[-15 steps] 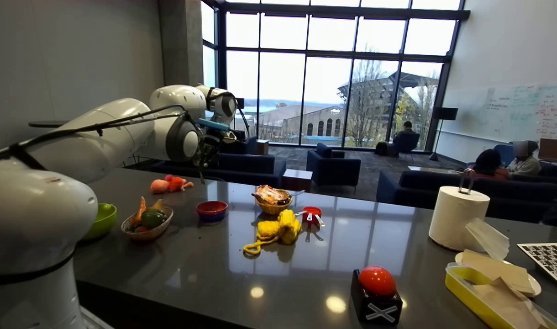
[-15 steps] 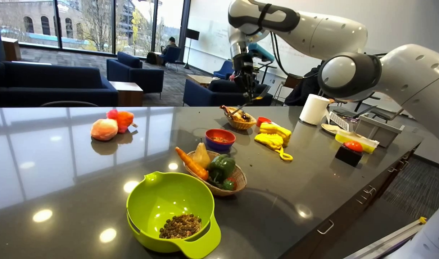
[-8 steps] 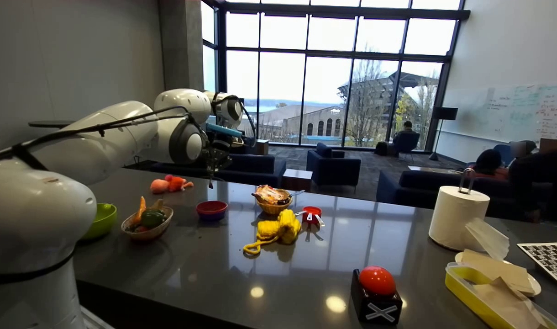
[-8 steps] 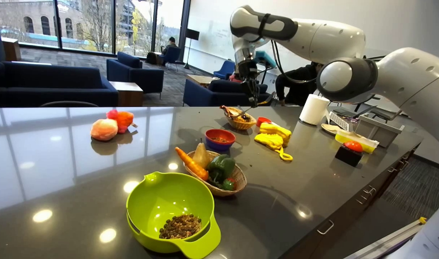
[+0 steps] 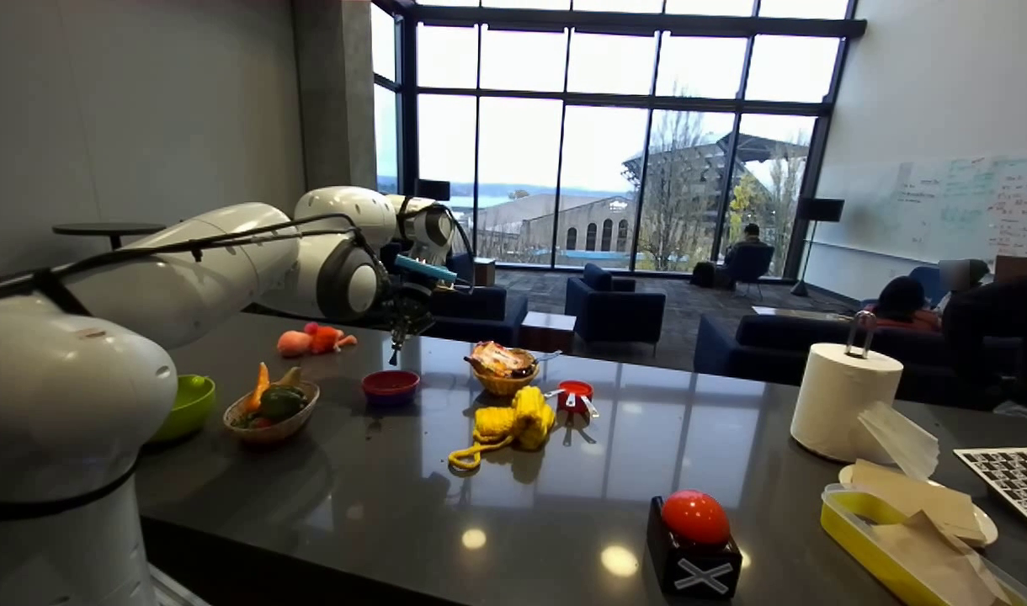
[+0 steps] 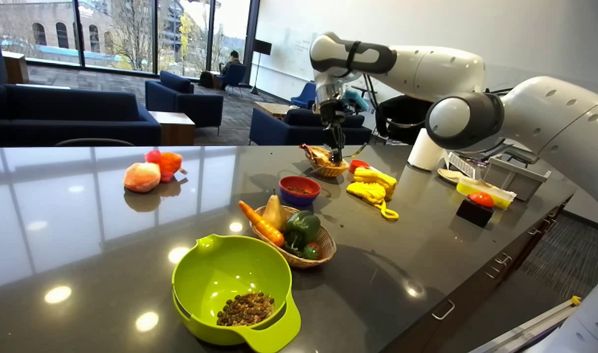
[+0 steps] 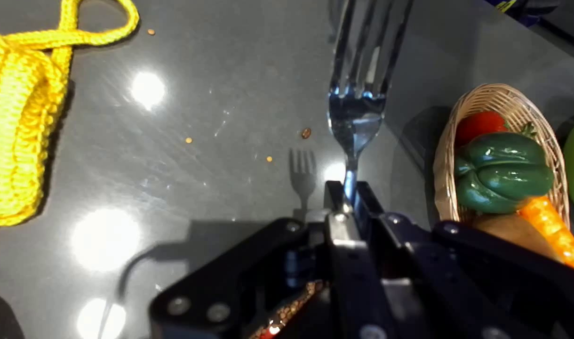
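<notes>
Tool (image 7: 349, 194) pinching metal fork (image 7: 356, 115), above dark countertop (image 7: 249, 108) — near red bowl (image 5: 391, 388) and wicker basket (image 7: 444, 179)

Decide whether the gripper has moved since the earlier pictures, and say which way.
Yes: in an exterior view, the gripper has come down, its tips appearing closer to the red bowl, which has not moved.

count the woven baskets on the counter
2. The vegetable basket sits beside the green bowl; the second basket sits near the yellow knitted item. Both show in both exterior views; the arm could hide others.
</notes>
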Motion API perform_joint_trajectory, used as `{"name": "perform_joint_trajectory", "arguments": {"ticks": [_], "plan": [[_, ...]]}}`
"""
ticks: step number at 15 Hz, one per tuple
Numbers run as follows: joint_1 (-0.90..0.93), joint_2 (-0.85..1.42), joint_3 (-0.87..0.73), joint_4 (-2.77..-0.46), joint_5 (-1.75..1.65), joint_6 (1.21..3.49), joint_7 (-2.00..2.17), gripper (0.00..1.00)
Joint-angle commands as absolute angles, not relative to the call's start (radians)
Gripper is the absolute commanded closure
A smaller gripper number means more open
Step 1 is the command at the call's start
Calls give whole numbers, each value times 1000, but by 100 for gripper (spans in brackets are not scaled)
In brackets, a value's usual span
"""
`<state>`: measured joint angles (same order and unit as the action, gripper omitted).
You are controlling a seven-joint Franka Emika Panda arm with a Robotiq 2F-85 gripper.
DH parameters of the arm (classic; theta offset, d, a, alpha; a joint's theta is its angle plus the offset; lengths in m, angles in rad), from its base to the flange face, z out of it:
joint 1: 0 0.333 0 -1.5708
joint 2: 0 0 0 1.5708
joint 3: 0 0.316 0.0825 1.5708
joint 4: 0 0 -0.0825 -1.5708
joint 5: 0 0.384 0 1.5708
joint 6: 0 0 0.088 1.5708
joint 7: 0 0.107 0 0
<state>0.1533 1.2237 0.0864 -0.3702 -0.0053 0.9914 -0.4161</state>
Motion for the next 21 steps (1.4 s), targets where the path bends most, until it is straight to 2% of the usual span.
{"name": "perform_joint_trajectory", "arguments": {"ticks": [1,10,21], "plan": [[147,1262,91,-369,-6,1016,-472,98],[164,1366,78,-350,-29,1014,-627,98],[219,1354,53,-369,-137,1004,-856,98]]}}
